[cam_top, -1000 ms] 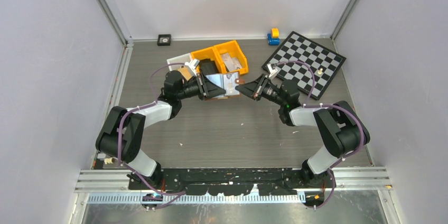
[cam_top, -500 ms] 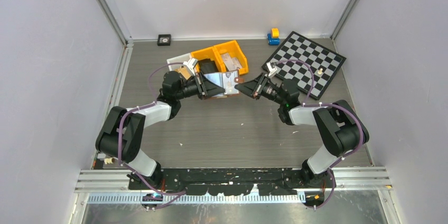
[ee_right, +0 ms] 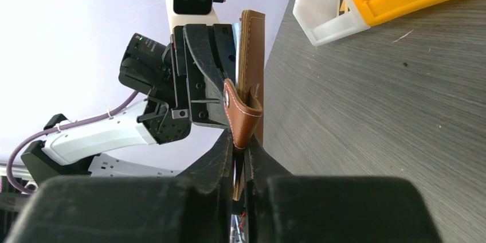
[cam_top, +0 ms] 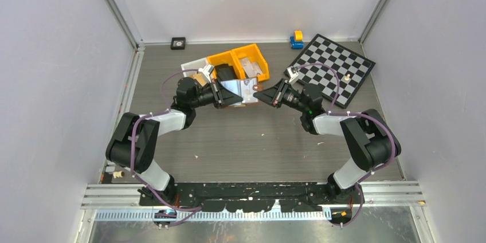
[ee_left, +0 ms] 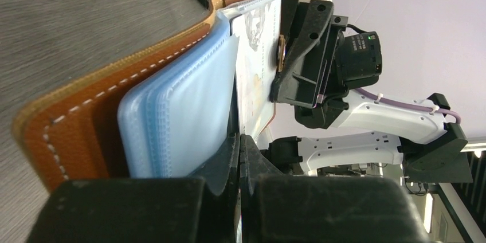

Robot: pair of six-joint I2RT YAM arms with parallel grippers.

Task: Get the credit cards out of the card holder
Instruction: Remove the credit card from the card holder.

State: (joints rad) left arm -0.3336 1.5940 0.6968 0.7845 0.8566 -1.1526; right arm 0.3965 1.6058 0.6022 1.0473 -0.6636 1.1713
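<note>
— Where's the card holder (cam_top: 243,89) just now?

— Up off the table (cam_top: 246,140), held between the two arms, a little near of the orange bins (cam_top: 220,58) and the white tray (cam_top: 192,65). It hangs open, brown leather cover on the side towards the table, pale blue sleeves (ee_left: 183,111) fanned out beside it

— And who has hold of it?

— Both of them. The left gripper (ee_left: 239,145) comes in from the left, its fingers pressed tight together on a thin inner leaf at the edge of the sleeves. I cannot tell whether that leaf is bare plastic or has a card in it

— The other one?

— The right gripper (ee_right: 239,145) comes in from the right, and its fingers are nipped shut on the little brown strap (ee_right: 243,118), the one with the snap button. The strap is bent over in a loop just above the fingertips

— Can you see the cards (ee_left: 257,65)?

— One whitish one with small dark print, lying in the sleeve nearest the right gripper. It sits inside the holder, not drawn out. Any others are hidden behind the blue plastic

— How close are the two grippers?

— Near each other, tips facing, with only the open holder between them

— Anything else about?

— A chessboard (cam_top: 335,65) at the back right, close by the right gripper
</note>
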